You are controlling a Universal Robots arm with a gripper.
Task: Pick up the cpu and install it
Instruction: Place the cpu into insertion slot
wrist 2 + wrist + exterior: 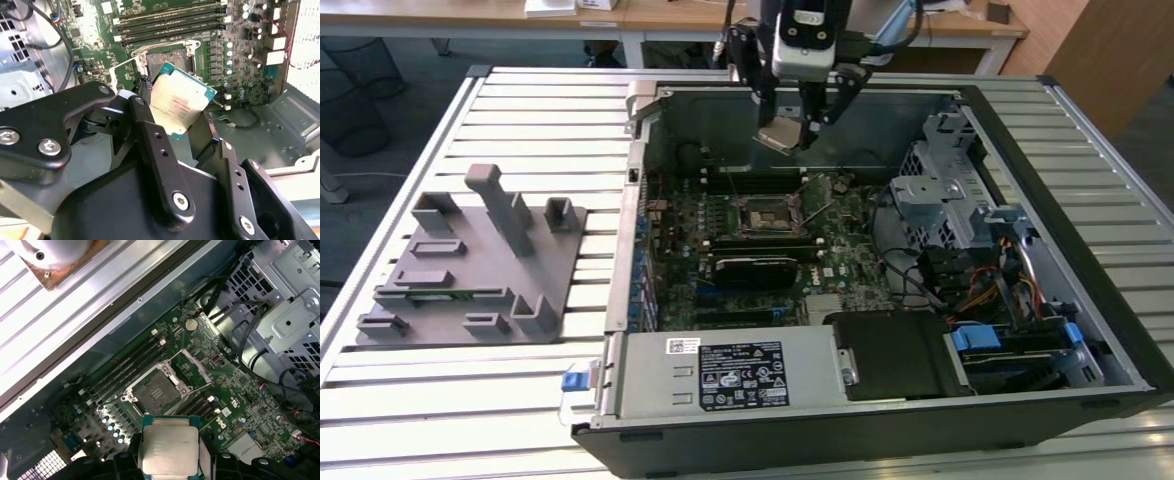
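**Above the open socket: cpu gripped, not yet seated**

Above the socket (761,215), the gripper (795,120) is clamped on the cpu (783,133), one black finger pressing each of two opposite edges. The chip hangs clear of the socket and touches nothing but the fingers. In the exterior view it sits tilted rather than flat. In the second wrist view it appears turned corner-on to the socket's square frame.

I judge the pick-up done and the carry toward the socket in hand, with the install not yet made. Seating would call for the chip to be brought level, squared to the socket's sides and centred over the recess. It would then need a gentle, straight descent, since the socket bed looks fine and easily damaged.

The cpu is a thin flat square. Its top is a matt silvery metal plate with faint print, rimmed by a pale border that shows green at the edge. The socket is a dark square recess in a bright metal frame, with its hinged plate swung open beside it. Around the socket lies the green motherboard (843,228), and long dark memory slots (131,364) run just beside the socket. The gripper's fingers (156,150) are smooth black bars with screw heads.
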